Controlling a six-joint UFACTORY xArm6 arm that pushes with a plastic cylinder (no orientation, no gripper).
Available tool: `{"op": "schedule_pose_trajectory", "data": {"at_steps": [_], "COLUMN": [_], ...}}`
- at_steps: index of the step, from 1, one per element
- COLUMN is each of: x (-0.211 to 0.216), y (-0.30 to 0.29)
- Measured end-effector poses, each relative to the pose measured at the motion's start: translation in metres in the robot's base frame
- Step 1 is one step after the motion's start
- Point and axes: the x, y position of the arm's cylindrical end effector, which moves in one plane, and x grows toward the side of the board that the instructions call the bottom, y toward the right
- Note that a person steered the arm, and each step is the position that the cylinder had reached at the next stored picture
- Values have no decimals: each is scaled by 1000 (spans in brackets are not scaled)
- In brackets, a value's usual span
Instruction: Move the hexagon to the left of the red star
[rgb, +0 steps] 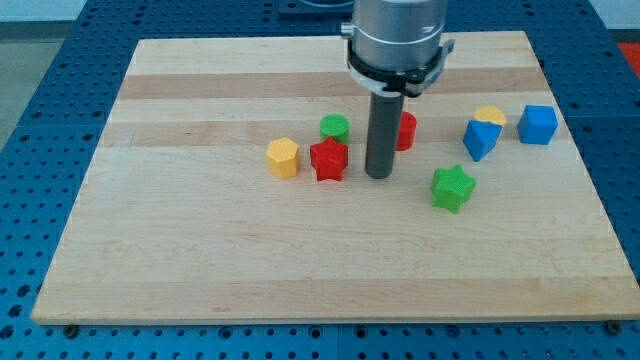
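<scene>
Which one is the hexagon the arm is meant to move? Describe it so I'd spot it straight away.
Start at the wooden board and find the dark rod, my tip. Toward the view's left sits the red star; the yellow hexagon lies just beyond it, the only yellow block on that side.

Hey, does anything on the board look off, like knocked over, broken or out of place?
Nothing stands out. The yellow hexagon already sits just left of the red star, and my tip rests right of the star. All blocks lie flat and intact on the board.

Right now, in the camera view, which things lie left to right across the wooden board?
Yellow hexagon block → red star block → my tip → green star block → blue cube block. Overlapping pieces left out.
</scene>
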Motion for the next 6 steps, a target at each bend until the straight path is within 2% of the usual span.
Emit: {"op": "schedule_pose_trajectory", "data": {"at_steps": [2,3,4,6], "x": [-14,-18,-7,-21], "y": [-127,-143,-134,-197]}}
